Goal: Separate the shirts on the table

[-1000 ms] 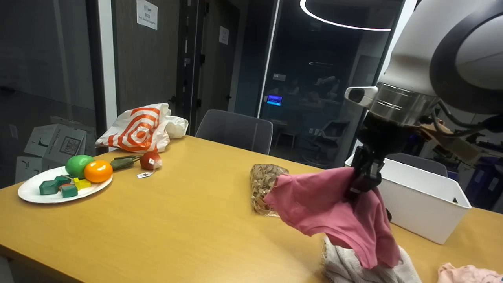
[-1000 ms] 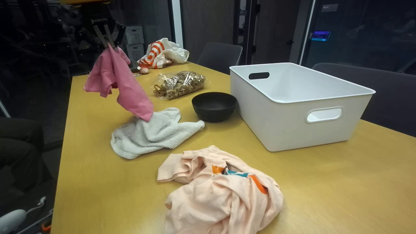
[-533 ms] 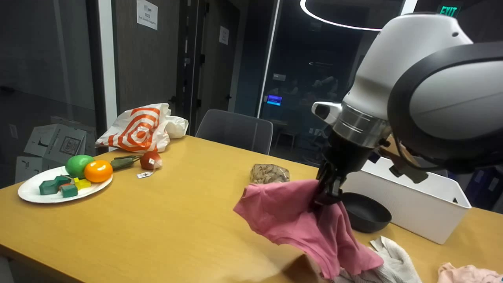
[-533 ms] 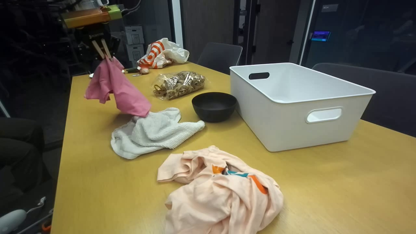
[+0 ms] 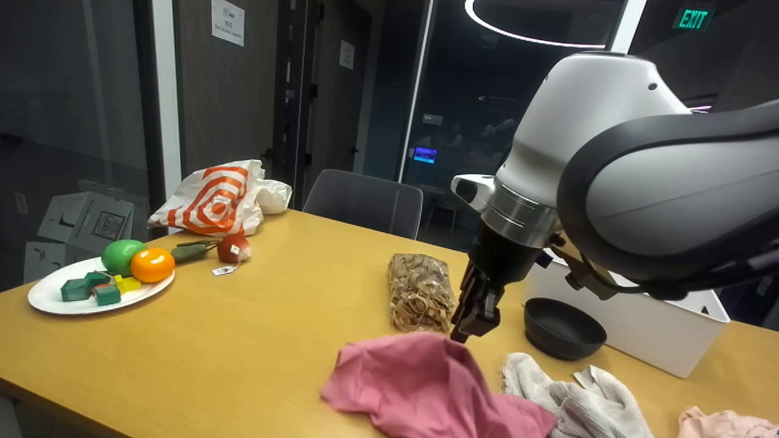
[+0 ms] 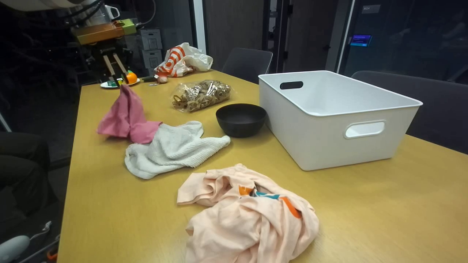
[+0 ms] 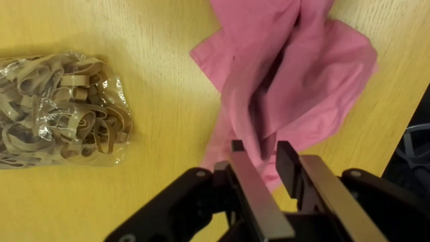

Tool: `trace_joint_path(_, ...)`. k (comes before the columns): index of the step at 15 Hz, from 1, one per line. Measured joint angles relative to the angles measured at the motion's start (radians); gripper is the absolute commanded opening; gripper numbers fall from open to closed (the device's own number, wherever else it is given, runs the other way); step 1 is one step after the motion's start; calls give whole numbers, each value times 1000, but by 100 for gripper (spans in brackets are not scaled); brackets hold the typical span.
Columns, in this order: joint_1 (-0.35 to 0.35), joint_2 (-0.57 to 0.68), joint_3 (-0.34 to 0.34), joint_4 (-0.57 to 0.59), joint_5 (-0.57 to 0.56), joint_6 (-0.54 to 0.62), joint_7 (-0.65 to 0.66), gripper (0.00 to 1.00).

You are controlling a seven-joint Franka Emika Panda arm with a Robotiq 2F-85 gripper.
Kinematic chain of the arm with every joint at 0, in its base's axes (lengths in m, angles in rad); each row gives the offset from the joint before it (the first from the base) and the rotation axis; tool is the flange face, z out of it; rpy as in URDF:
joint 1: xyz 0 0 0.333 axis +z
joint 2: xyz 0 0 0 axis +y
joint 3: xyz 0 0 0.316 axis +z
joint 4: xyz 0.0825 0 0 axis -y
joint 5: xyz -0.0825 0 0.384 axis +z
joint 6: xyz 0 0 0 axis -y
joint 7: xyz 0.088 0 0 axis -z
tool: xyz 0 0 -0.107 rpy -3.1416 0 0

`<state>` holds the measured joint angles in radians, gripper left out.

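Observation:
The pink cloth (image 5: 420, 383) is crumpled on the table, its peak just below my gripper (image 5: 468, 334). It also shows in an exterior view (image 6: 126, 117), where its edge meets the grey-white towel (image 6: 175, 146), and in the wrist view (image 7: 248, 60). In the wrist view my gripper (image 7: 259, 148) has its fingers apart, with a fold of the pink cloth between or just beneath the tips, not pinched. The towel also shows in an exterior view (image 5: 590, 401). A peach shirt (image 6: 252, 223) with an orange and teal print lies bunched apart from the others; only its edge shows in an exterior view (image 5: 727, 423).
A white bin (image 6: 347, 146) and a black bowl (image 6: 241, 122) stand beside the towel. A clear bag of rubber bands (image 5: 420, 292) lies close to my gripper and shows in the wrist view (image 7: 63, 111). A white plate (image 5: 45, 301) with toy food sits at the far end.
My gripper has moved down and away from the bin with the pink cloth, then opened. The cloth hung from the fingers before; now it rests on the table beside the towel.

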<state>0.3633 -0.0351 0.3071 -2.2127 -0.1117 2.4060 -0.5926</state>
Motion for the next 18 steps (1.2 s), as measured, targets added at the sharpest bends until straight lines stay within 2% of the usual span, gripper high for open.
trace_joint_path(3, -14, 6, -3, 11, -19, 0, 16, 86)
trace_joint_path(5, -34, 6, -11, 18, -88, -6, 66, 99)
trace_joint_path(8, -80, 3, -42, 56, -225, -102, 178, 100)
trace_joint_path(11, -132, -6, -84, 108, -307, -247, 229, 100)
trace_joint_path(18, -216, -82, -147, 202, -403, -701, 284, 100)
